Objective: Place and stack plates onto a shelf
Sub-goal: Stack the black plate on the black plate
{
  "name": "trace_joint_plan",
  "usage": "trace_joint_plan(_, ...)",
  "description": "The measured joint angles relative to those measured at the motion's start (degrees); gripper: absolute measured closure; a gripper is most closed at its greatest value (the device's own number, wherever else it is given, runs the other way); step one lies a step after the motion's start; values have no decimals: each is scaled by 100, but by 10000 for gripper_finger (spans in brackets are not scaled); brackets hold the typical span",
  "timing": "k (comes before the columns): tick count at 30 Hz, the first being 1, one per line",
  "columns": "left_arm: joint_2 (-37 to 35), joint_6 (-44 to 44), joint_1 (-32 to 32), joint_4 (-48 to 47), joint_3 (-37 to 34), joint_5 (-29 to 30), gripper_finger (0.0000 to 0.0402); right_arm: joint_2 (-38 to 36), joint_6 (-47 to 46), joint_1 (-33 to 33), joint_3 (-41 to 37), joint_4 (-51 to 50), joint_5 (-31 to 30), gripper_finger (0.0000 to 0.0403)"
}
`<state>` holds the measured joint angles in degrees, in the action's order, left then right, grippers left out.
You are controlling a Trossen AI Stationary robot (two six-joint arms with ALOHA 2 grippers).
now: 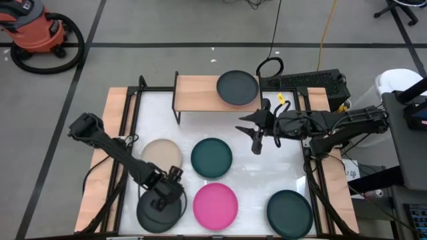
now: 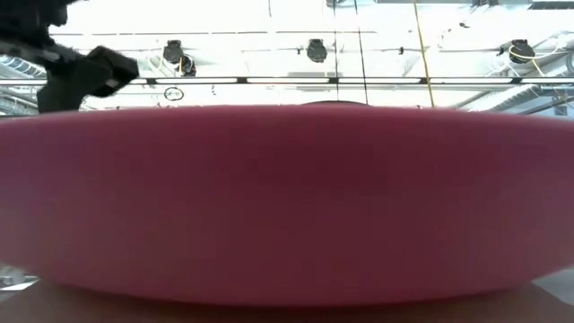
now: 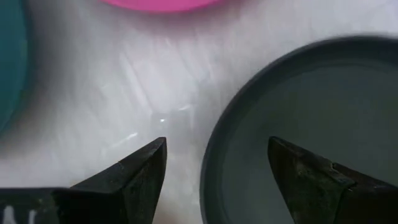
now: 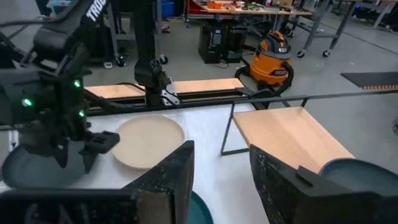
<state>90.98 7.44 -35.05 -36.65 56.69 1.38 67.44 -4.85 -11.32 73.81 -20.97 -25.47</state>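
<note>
The left gripper (image 3: 214, 163) hangs open over the white table (image 3: 112, 87), one finger (image 3: 140, 177) outside the black plate's (image 3: 311, 106) rim, the other inside it. Beyond lie edges of a pink plate (image 3: 163, 5) and a teal plate (image 3: 11, 62).

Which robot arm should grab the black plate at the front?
Left. The left gripper hangs open right over the charcoal plate's rim, one finger each side. The right gripper is far off, near the shelf.

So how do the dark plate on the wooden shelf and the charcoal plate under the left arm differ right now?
The dark round plate on the shelf sits raised on the light wooden plank shelf with the right tool near it. The charcoal round plate by the table's front edge lies on the white tabletop, and the left tool straddles its rim, fingers open. Both look alike in size, round, low-rimmed and empty.
</note>
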Motion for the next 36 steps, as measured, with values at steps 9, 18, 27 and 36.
trace_joint_plan(9, 432, -256, 100, 76, 0, -145, 126, -4, 14, -10, -384, 290, 7, 264)
trace_joint_plan(18, 544, -414, 136, 99, 0, -185, 254, -2, 119, -5, -539, 292, 4, 264)
trace_joint_plan(27, 480, -326, 396, 94, 7, -568, 389, -2, 123, -5, -539, 308, 4, 264)
trace_joint_plan(36, -144, -328, 574, -1398, 879, -278, 392, -2, 123, -5, -539, 306, 6, 264)
